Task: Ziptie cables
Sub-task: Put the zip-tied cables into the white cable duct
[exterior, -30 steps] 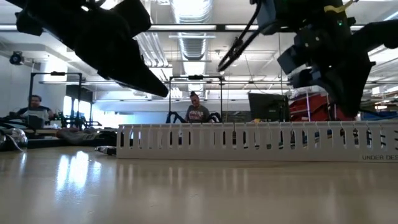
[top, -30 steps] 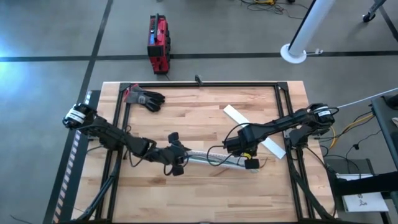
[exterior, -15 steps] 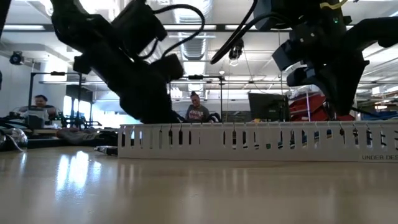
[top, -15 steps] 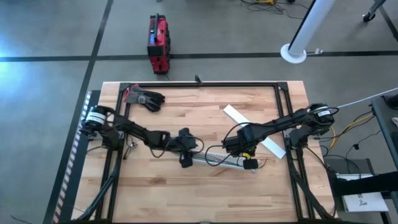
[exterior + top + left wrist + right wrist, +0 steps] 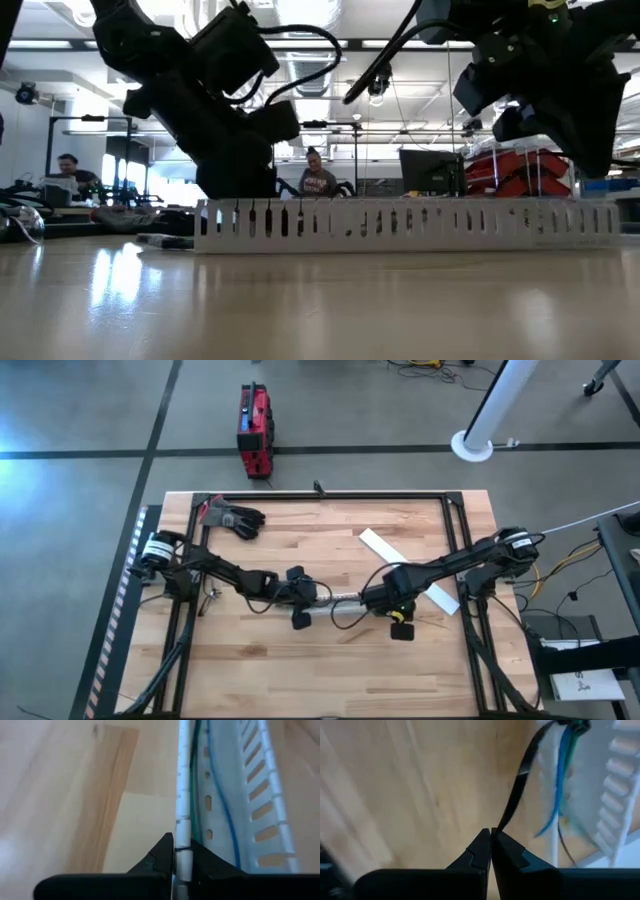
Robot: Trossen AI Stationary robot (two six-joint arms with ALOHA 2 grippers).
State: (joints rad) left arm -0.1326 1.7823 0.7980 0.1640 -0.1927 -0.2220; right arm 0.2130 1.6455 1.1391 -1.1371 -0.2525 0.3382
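- Left gripper (image 5: 174,857) I see clamped on the white channel's (image 5: 260,800) near wall.
- Right gripper (image 5: 491,839) pinches a dark strip, cables (image 5: 562,780) just beyond in the channel.
- Glove (image 5: 237,518) well behind.

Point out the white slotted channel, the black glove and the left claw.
White slotted channel (image 5: 420,222): low view, on its slotted side wall.
Black glove (image 5: 240,519): high view, on the palm.
Left claw (image 5: 179,854): left wrist view, between its fingertips, pinched on the channel's wall.

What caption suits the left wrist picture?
Left gripper clamps one wall of the white slotted channel holding green and blue cables.
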